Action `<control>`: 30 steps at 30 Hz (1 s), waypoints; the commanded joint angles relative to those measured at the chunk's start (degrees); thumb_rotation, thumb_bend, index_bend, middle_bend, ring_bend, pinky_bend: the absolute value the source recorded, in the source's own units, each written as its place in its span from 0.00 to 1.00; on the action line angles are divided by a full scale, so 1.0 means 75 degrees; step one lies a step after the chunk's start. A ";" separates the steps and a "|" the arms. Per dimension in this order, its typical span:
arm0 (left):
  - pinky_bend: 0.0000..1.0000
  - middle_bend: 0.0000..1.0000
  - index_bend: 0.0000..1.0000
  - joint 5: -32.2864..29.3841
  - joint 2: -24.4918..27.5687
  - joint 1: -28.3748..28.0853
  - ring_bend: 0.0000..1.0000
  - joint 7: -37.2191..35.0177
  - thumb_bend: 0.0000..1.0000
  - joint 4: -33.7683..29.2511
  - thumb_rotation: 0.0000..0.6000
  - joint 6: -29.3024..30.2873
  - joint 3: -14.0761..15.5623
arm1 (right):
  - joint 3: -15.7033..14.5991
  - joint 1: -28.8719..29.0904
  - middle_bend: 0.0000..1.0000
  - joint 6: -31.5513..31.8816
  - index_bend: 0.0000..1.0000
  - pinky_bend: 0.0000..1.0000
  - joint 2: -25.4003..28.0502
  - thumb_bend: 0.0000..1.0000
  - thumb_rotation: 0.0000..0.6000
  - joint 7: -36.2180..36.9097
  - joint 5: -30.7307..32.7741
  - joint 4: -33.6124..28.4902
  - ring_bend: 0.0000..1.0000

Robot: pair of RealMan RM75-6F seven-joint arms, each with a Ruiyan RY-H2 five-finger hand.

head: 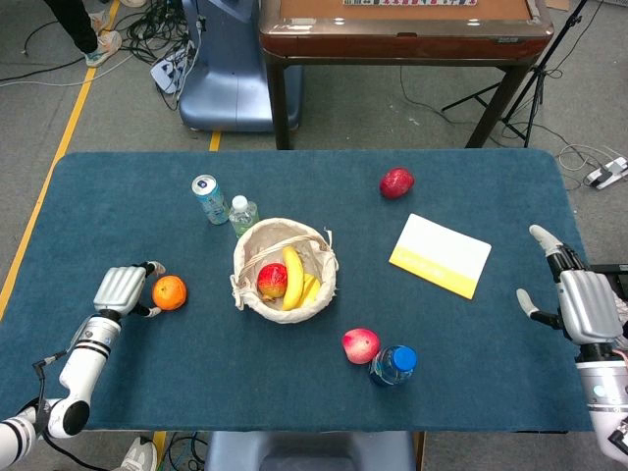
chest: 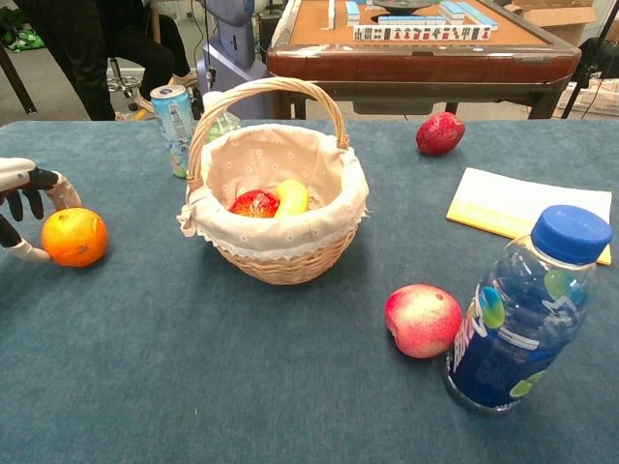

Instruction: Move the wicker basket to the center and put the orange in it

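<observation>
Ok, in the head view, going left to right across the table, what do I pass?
Left hand → orange → can → wicker basket → peach → yellow-edged pad → right hand.

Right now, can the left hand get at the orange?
Probably yes. The left hand sits open right beside the orange, fingers spread around its side, with only bare tablecloth between them and the wicker basket well clear.
</observation>
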 commanded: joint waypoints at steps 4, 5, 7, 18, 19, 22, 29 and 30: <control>0.61 0.55 0.50 0.0196 -0.0183 0.0080 0.57 -0.0247 0.07 0.0156 1.00 0.0367 0.0011 | 0.0096 -0.0088 0.13 -0.0079 0.04 0.37 -0.0017 0.33 1.00 0.0118 0.0017 0.0080 0.14; 0.61 0.55 0.51 0.0259 -0.0155 0.0101 0.57 -0.0306 0.07 0.0128 1.00 0.0430 0.0015 | 0.0109 -0.0099 0.13 -0.0089 0.03 0.37 -0.0017 0.33 1.00 0.0127 0.0007 0.0087 0.14; 0.61 0.56 0.52 0.0433 -0.0058 0.0165 0.57 -0.0491 0.07 0.0019 1.00 0.0613 0.0016 | 0.0134 -0.0126 0.13 -0.0107 0.03 0.37 -0.0019 0.33 1.00 0.0139 -0.0021 0.0099 0.14; 0.62 0.57 0.52 0.1094 0.0639 0.0341 0.57 -0.1158 0.07 -0.0681 1.00 0.1238 -0.0043 | 0.0259 -0.0217 0.13 -0.0207 0.04 0.37 -0.0059 0.33 1.00 0.0149 -0.0117 0.0097 0.14; 0.62 0.57 0.52 0.1158 0.0685 0.0339 0.57 -0.1243 0.07 -0.0734 1.00 0.1314 -0.0082 | 0.0268 -0.0233 0.13 -0.0206 0.03 0.37 -0.0054 0.33 1.00 0.0148 -0.0132 0.0086 0.14; 0.62 0.57 0.51 0.1242 0.0696 0.0260 0.57 -0.1446 0.07 -0.0734 1.00 0.1410 -0.0223 | 0.0289 -0.0263 0.13 -0.0206 0.04 0.37 -0.0043 0.33 1.00 0.0118 -0.0171 0.0056 0.14; 0.62 0.57 0.51 0.0912 0.0493 -0.0128 0.56 -0.1900 0.07 -0.0483 1.00 0.1143 -0.0707 | 0.0332 -0.0342 0.13 -0.0194 0.04 0.37 -0.0027 0.33 1.00 0.0080 -0.0226 -0.0007 0.14; 0.62 0.57 0.51 0.0849 0.0468 -0.0179 0.56 -0.1999 0.07 -0.0490 1.00 0.1097 -0.0780 | 0.0336 -0.0360 0.13 -0.0194 0.03 0.37 -0.0019 0.33 1.00 0.0080 -0.0226 -0.0009 0.14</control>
